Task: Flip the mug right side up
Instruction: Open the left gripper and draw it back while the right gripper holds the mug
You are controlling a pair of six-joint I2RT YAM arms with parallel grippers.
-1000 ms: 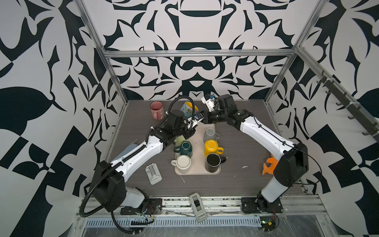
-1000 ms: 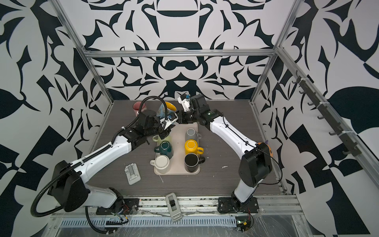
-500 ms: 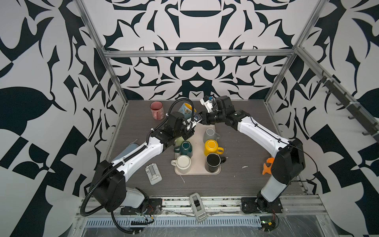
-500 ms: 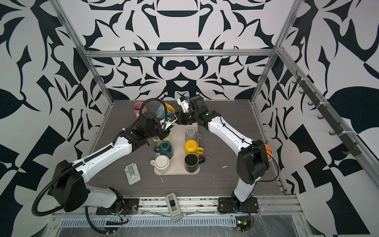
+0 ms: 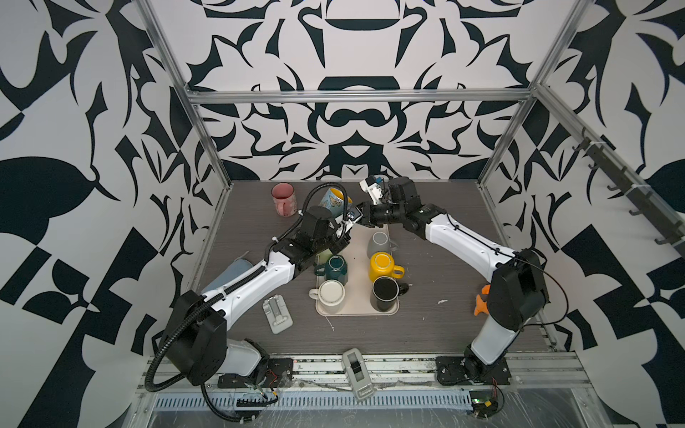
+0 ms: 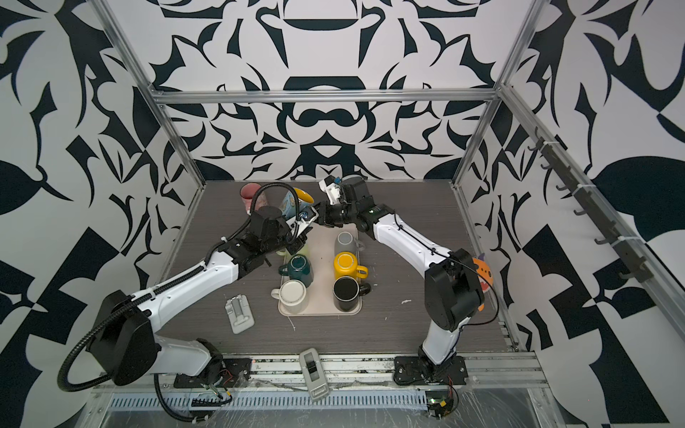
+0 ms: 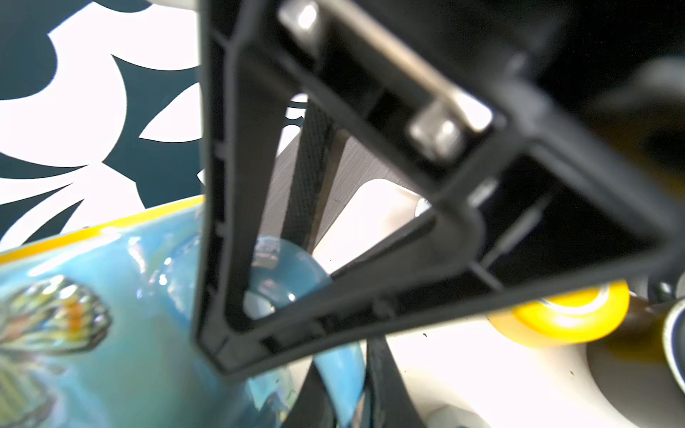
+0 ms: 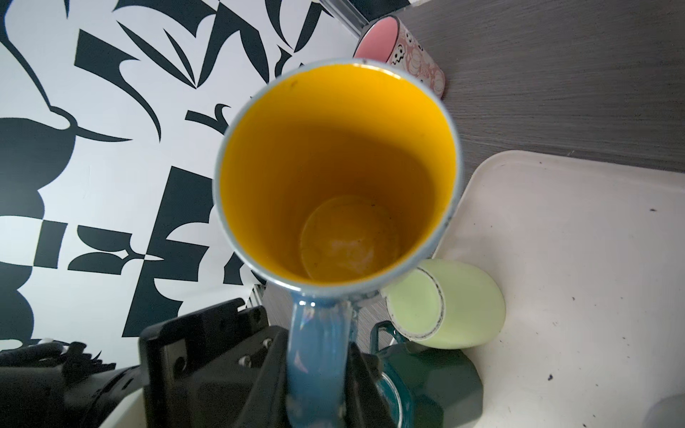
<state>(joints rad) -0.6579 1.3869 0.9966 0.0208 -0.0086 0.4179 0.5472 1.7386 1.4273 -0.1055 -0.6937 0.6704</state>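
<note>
Peering into the butterfly mug (image 8: 333, 166), only the right wrist view shows its yellow floor and a pale green mug (image 8: 467, 304)'s base. Eight mugs: six on the tray (image 5: 357, 281), a pink mug (image 5: 283, 198) far left, this one aloft beyond the tray's far-left corner, axis tilted, mouth up and rightward. Left gripper (image 5: 341, 219) pinches its handle; right gripper (image 5: 365, 218)'s jaws, cannot tell.

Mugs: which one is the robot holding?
The blue butterfly mug with the yellow inside: the left gripper clamps its handle. Every other mug rests on the tray or table.
</note>
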